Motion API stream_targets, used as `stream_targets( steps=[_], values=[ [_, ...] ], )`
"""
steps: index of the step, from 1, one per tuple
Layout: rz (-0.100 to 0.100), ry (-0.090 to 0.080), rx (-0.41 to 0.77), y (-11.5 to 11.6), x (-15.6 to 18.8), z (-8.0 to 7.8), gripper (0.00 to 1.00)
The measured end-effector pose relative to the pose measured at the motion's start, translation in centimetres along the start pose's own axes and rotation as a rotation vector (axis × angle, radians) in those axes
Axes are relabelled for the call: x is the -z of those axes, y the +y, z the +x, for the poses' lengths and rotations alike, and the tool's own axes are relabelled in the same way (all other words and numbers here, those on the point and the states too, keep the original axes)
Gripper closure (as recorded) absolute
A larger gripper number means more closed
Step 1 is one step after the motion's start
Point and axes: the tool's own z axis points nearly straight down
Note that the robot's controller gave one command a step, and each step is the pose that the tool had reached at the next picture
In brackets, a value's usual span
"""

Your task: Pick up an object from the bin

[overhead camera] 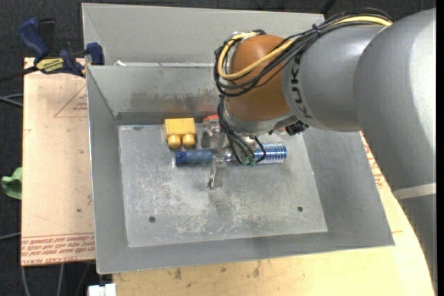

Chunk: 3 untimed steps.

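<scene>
The arm (347,73) comes in from the right over the grey metal bin (208,218), its orange wrist cover (255,83) and a loop of yellow and black cables (223,62) hanging above the far middle of the floor. Below the cover the tool (214,177) points down at the bin's middle, its tip low over bare floor, just nearer than a blue oblong thing (193,158) that lies flat, its right end close by the tool. Whether the tool is released or clenched I cannot tell; nothing shows grasped in it. Just beyond the blue piece, to the left, sits a yellow block with two rounded ends (180,132). A small red and white thing (211,123) lies partly hidden under the wrist, and a ribbed silver and blue cylinder (272,153) lies right of the tool
</scene>
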Motion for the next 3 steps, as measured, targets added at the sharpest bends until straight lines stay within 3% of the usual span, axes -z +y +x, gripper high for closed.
stream_targets(
  steps=[1,2,3],
  values=[
    [-0.001,-0.004,0.030,-0.5,-2.6,-1.3,0.00],
    [-0.002,-0.005,0.030,-0.4,-2.4,-1.4,1.00],
    [-0.002,-0.013,0.073,-0.8,9.4,-1.8,1.00]
  ],
)
